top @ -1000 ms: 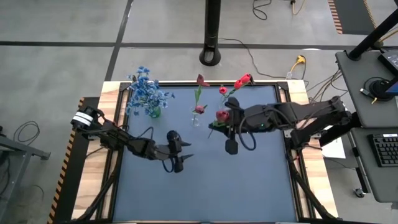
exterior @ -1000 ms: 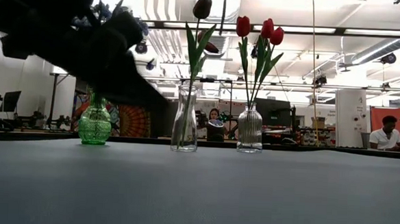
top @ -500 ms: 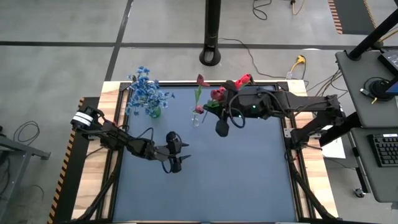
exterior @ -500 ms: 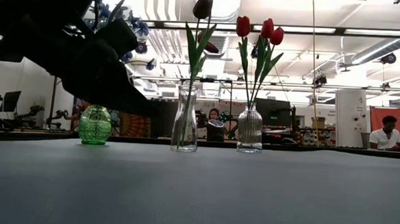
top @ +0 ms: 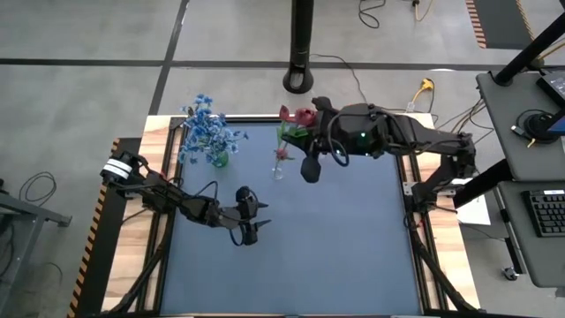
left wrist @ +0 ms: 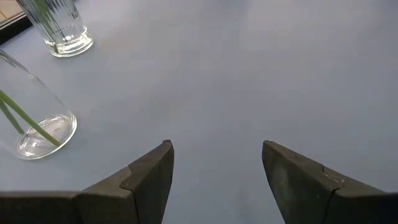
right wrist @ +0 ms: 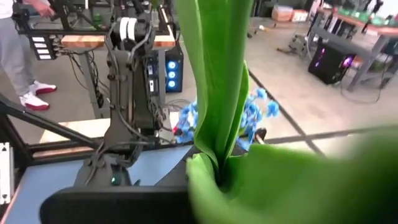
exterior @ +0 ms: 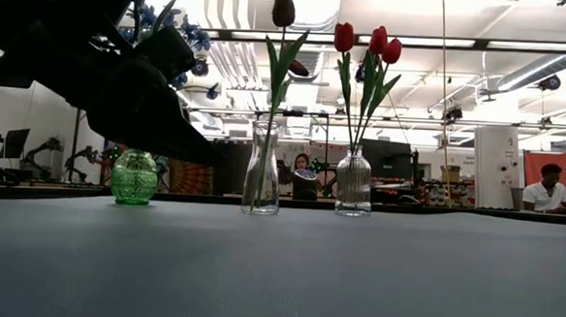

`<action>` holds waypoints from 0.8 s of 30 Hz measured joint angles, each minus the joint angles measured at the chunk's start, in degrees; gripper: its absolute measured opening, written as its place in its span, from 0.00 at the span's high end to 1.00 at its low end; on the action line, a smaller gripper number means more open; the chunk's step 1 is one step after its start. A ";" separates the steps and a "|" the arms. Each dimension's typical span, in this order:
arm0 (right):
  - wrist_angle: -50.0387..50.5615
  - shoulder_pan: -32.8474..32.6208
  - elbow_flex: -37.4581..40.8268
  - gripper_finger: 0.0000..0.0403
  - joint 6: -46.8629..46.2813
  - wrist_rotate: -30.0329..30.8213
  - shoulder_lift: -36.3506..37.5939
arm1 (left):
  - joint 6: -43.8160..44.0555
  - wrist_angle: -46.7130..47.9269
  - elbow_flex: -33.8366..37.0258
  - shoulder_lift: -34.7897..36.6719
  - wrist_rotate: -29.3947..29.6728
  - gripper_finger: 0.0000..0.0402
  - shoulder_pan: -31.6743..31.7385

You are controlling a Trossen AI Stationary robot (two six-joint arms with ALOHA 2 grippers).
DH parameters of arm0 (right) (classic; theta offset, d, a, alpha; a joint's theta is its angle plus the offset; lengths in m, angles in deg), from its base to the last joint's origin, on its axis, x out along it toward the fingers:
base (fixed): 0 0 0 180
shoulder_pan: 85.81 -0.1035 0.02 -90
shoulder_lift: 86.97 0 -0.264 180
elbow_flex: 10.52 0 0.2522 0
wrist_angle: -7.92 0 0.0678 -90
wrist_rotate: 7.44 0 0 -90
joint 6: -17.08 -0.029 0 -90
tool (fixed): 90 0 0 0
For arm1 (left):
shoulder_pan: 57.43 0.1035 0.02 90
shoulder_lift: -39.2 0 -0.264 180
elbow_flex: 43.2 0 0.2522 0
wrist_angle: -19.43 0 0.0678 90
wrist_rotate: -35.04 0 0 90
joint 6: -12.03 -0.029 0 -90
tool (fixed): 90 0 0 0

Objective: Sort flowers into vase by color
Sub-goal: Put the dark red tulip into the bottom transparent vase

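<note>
On the dark blue surface (top: 291, 247), the right end effector (top: 305, 119) has swung back over the clear glass vases (exterior: 263, 167), clenched on a red tulip (top: 306, 115), ready for insertion; left end effector (left wrist: 214, 168) waits released.

the table top (top: 291, 247) is plain slate blue with a pale wood border (top: 154, 132). at ten o'clock, blue blossoms (top: 205, 126) sit in a green vase (exterior: 134, 177). at twelve o'clock, red tulips (exterior: 367, 42) with green leaves stand in a clear ribbed vase (exterior: 353, 184); a darker maroon bud (exterior: 284, 7) tops a clear smooth vase (exterior: 263, 169). both arms are black.
</note>
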 joint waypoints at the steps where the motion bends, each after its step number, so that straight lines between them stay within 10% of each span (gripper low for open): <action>1: 0.35 0.06 -1.19 0.97 0.80 0.00 -0.51 | 0.00 0.00 0.00 0.00 0.00 0.43 0.00; 24: 1.52 6.72 -11.73 0.97 7.05 -6.02 -14.02 | -0.17 -0.01 0.00 0.00 0.05 0.43 0.02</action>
